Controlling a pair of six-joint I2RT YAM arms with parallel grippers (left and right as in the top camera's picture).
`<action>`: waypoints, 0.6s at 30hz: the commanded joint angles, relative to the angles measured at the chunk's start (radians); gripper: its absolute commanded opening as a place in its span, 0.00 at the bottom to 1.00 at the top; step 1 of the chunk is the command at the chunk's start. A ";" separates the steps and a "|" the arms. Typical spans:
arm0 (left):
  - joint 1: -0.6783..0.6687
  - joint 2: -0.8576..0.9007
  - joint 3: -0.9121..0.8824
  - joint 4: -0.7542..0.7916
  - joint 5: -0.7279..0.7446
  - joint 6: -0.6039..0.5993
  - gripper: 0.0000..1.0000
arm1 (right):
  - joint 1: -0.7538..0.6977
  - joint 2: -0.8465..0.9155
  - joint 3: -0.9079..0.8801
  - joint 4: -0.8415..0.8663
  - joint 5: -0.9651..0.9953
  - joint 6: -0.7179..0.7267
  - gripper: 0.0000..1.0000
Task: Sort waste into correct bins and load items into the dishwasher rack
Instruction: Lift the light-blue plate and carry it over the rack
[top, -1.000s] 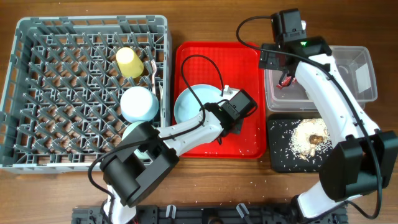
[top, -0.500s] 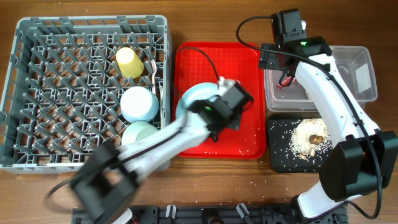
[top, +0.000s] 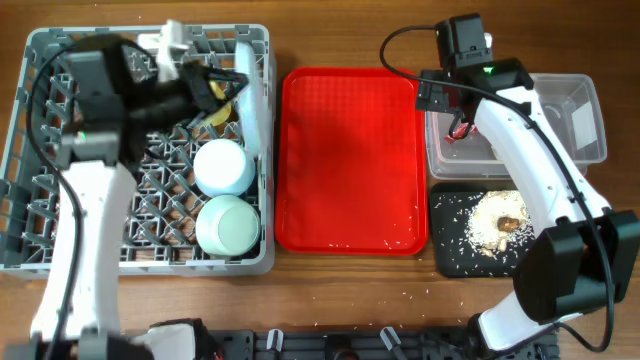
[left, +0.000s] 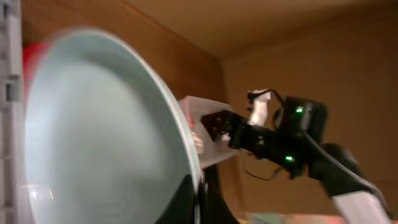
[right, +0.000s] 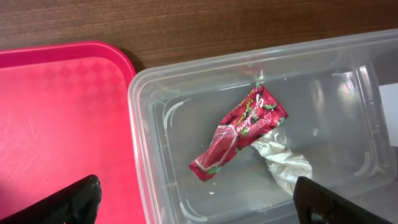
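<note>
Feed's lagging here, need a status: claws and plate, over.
Left claw shut on plate, held on edge over rack's right side. Right claw open above tub; wrapper, tissue inside. Cup, blue bowl, green bowl close by.

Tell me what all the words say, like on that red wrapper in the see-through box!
On the red wrapper in the clear tub: white lettering, too crinkled and blurred to read.
On the white label of the tub: too small to read.
No other writing shows.
</note>
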 joint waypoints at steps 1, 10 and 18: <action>0.076 0.128 0.002 0.101 0.386 0.005 0.04 | -0.002 -0.006 0.006 0.002 0.016 -0.012 1.00; 0.090 0.349 0.002 0.202 0.500 0.002 0.04 | -0.003 -0.006 0.006 0.002 0.016 -0.012 1.00; 0.135 0.312 0.002 0.305 0.546 -0.088 0.04 | -0.002 -0.006 0.006 0.002 0.016 -0.012 1.00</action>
